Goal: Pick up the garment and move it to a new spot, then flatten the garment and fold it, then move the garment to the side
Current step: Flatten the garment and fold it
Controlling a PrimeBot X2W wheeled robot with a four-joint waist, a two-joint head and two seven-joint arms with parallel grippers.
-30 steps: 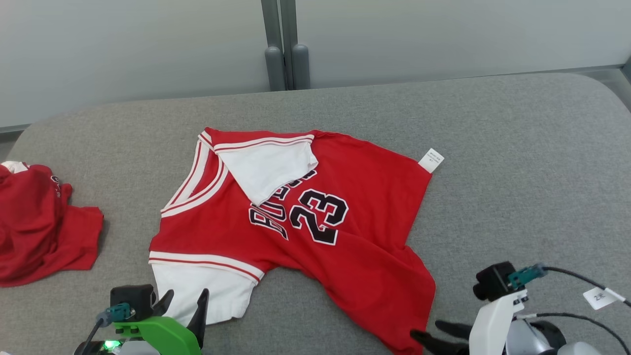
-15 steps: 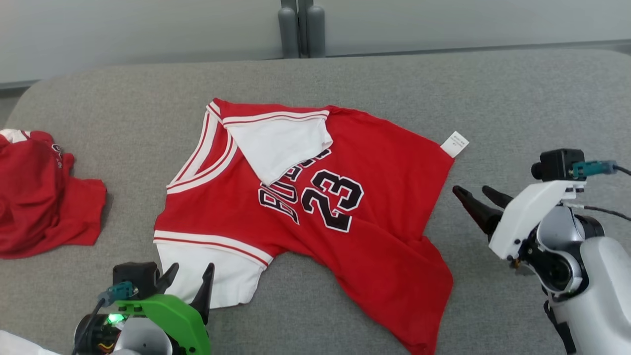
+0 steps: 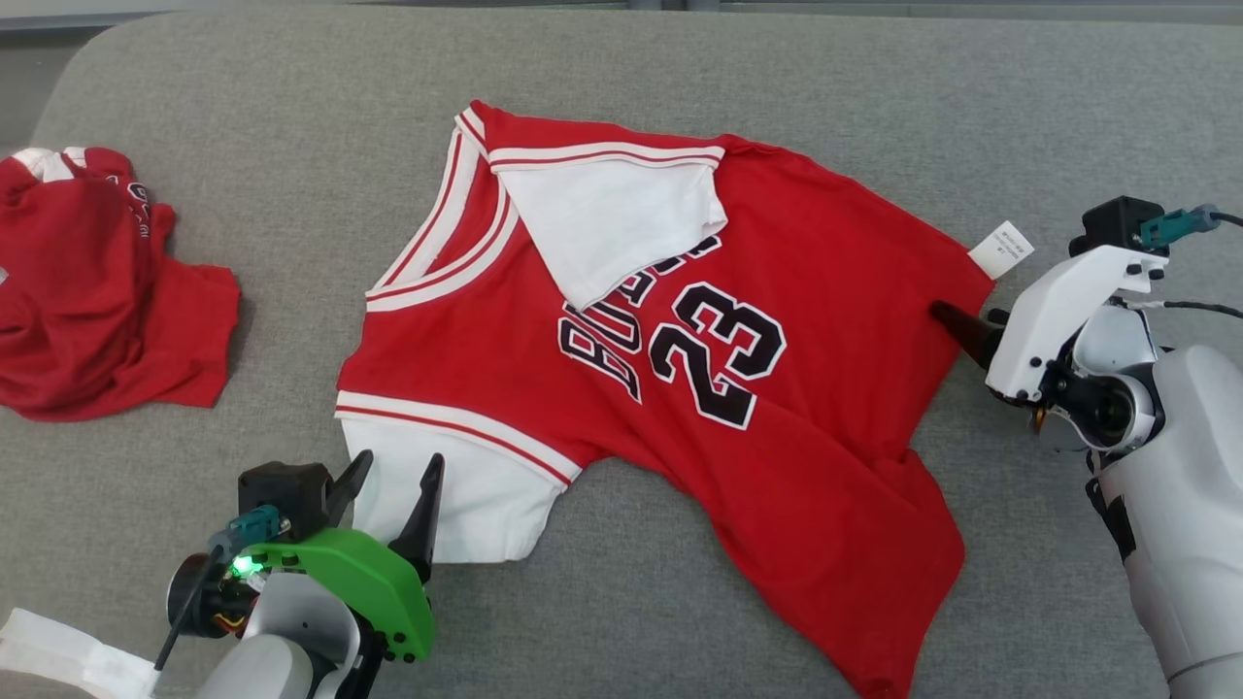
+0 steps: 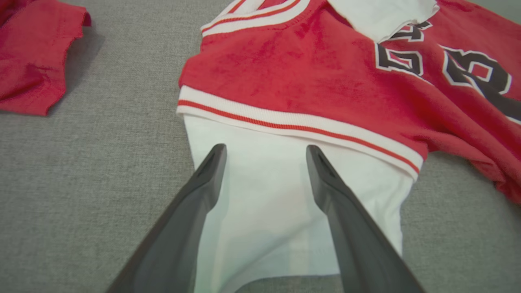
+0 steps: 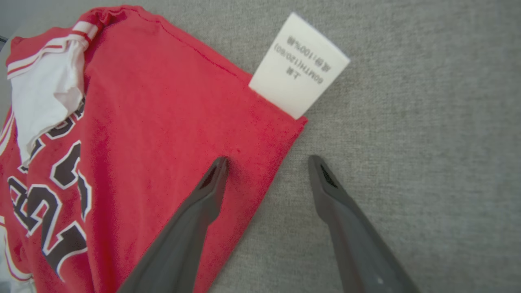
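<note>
Garment [image 3: 825, 320]: red jersey, white trim, black number 23 on the chest, lying mostly flat at the centre of the grey fabric-covered desk [image 3: 243, 97], collar to the left and hem to the right. Far sleeve [image 3: 612, 223], white, folded inward over the chest and covering part of the lettering. Near sleeve [image 3: 456, 505], white, spread flat toward the near edge. Hem: slanted, its near corner trailing toward the near right. Label [image 3: 1001, 249]: white, printed, projecting from the far right corner of the hem onto the bare desk. Left end effector [image 3: 401, 458]: jaws wide, holding nothing, its 2 fingers over the near sleeve in the left wrist view [image 4: 266, 146]. Right end effector [image 3: 963, 313]: jaws wide, holding nothing, straddling the right edge of the hem just near the label, 1 finger over red cloth and 1 over bare desk [image 5: 268, 158]; contact with the cloth cannot be told. Second red garment [image 3: 87, 291]: crumpled, at the far left, well apart from the jersey.
</note>
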